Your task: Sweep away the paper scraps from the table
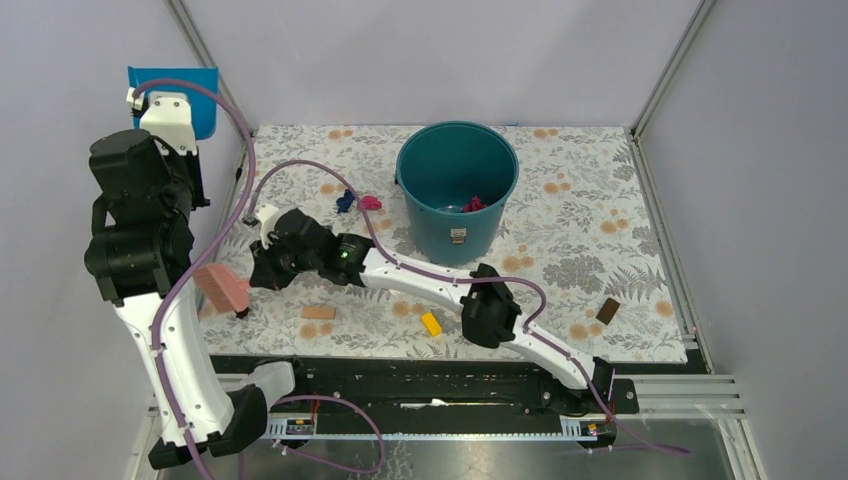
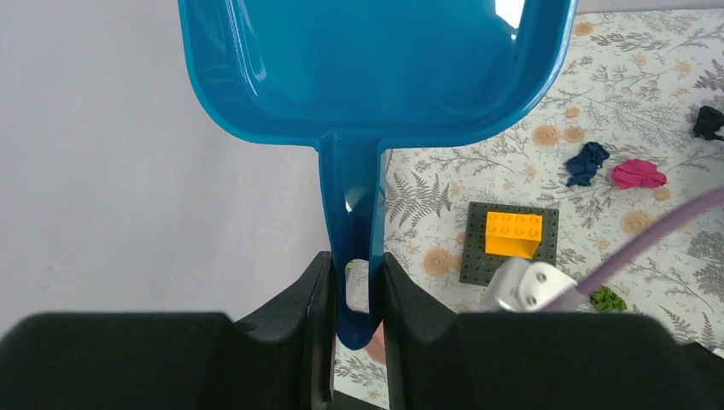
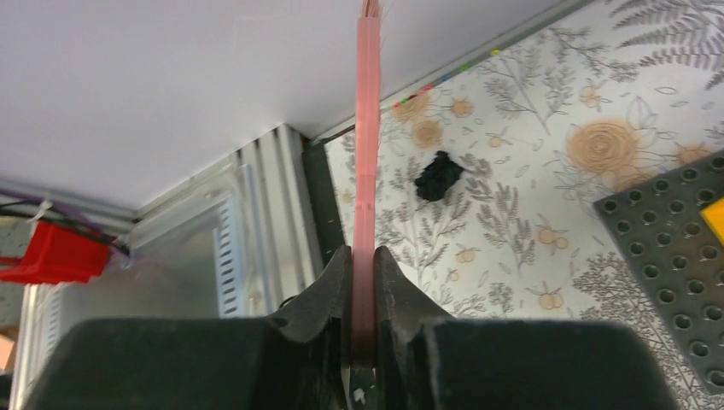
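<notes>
Teal bucket (image 1: 430, 225), blue dustpan (image 2: 376, 77), pink brush (image 1: 222, 287), yellow brick (image 1: 431, 323)

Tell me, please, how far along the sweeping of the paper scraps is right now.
Partly done. Done: a few scraps lie in the teal bucket. In hand: the left claw grips the blue dustpan, which is empty; the right claw grips the pink brush. Left: the dark blue scrap, the magenta scrap, the black scrap and the green scrap lie on the table.

White links (image 1: 165, 345), black joint housings (image 1: 140, 215), purple cables (image 1: 246, 170), green indicator light (image 1: 347, 253)
</notes>
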You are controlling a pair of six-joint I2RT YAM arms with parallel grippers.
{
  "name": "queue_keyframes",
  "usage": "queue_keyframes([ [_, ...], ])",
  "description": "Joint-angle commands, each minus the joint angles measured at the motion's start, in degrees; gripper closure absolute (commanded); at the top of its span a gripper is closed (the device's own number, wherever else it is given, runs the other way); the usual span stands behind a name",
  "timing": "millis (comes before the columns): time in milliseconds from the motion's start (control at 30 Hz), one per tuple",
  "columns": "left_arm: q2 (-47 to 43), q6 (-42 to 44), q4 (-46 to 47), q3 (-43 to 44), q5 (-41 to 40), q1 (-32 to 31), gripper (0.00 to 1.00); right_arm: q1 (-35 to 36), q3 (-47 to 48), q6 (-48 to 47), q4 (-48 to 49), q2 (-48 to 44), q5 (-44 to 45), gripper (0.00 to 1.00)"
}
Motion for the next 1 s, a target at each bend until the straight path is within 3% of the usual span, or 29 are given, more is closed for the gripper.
queue_keyframes([
  [0, -2.5, 0.2, -0.2, 0.4, 2.8, 0.7, 1.0, -0.7, 3.6, 0.7, 5.6, 2.1, 5.9, 1.0],
  [267, -3.9, 0.7, -1.0, -0.7, 3.5, 0.7, 1.0, -0.7, 2.1, -4.3, 3.7, 3.8, 4.6, 1.0],
  [600, -5.2, 0.6, 1.0, -3.4, 6.5, 0.7, 1.0, -2.8, -7.2, -13.0, -2.5, -4.7, 11.9, 1.0],
  [967, -5.7, 1.8, 4.1, -6.9, 7.7, 0.7, 1.0, -7.8, -30.2, -22.2, -7.8, -22.5, 9.9, 1.0],
])
